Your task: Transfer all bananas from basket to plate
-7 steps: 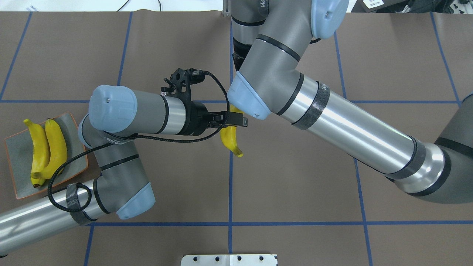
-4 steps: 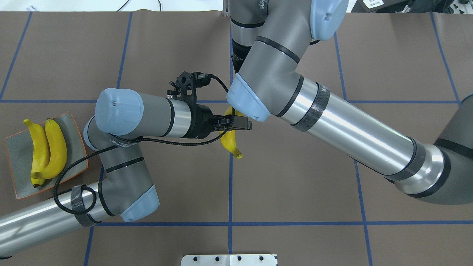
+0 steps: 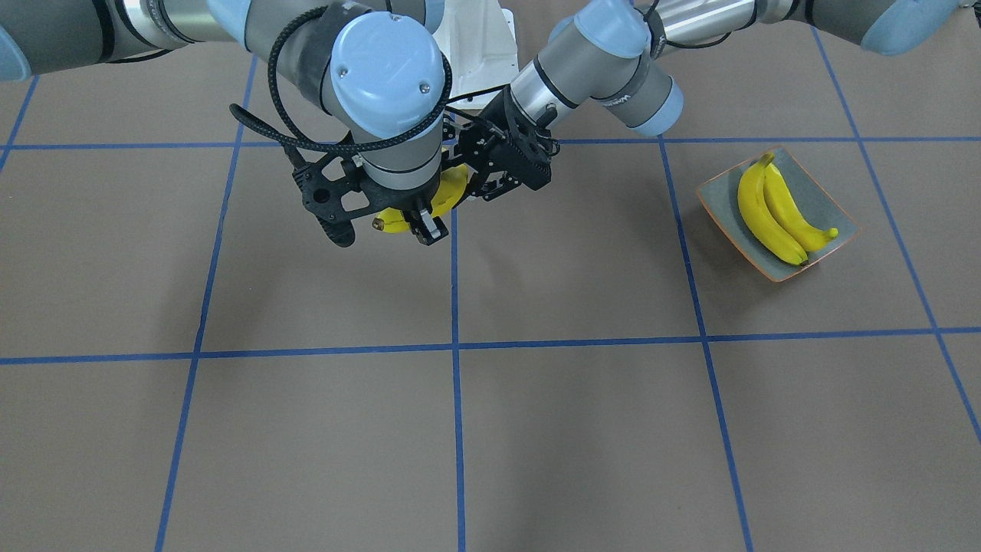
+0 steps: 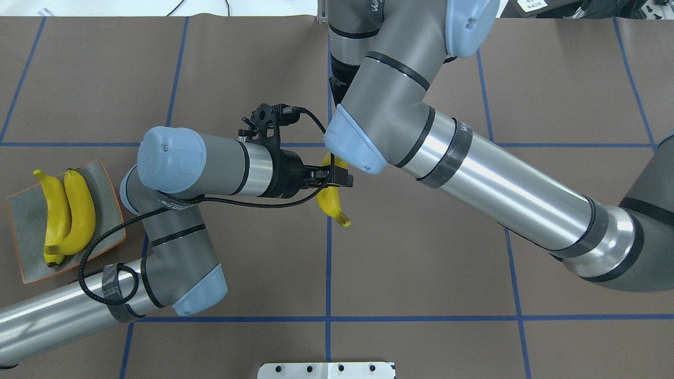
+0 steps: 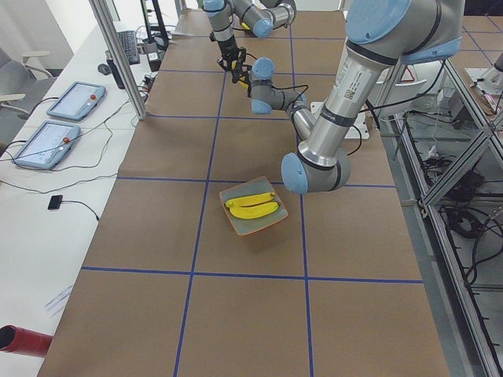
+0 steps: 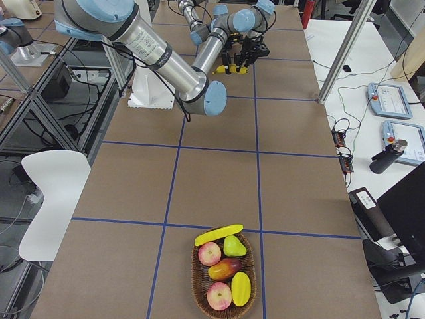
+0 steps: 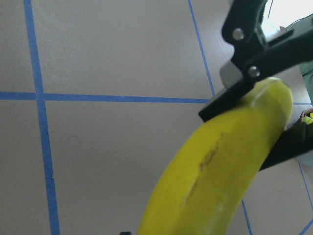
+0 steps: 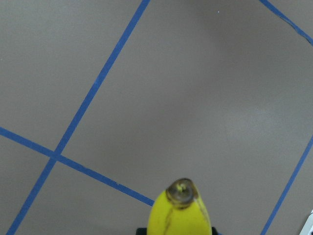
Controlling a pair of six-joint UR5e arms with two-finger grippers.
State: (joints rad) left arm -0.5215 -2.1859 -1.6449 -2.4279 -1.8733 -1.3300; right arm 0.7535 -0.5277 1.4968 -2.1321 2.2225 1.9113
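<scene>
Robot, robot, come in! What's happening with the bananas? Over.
Right gripper shut on one banana, left gripper still closing on it, above table. Two bananas on plate, fourth banana on basket rim. Nothing seen blocking plate.

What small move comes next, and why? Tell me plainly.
Probably open the right hand. The right hand seems to grip the one banana above mid-table, the left hand still closing across its middle. Releasing would let the left arm carry it to the plate, which holds two bananas.

Bright, even overhead light, faint soft shadows on the counter (image 3: 582, 429), glare streaks along the right arm's silver tube (image 4: 505, 195), left wrist view's banana (image 7: 220, 181) near and blurred, upper corner blown white.
</scene>
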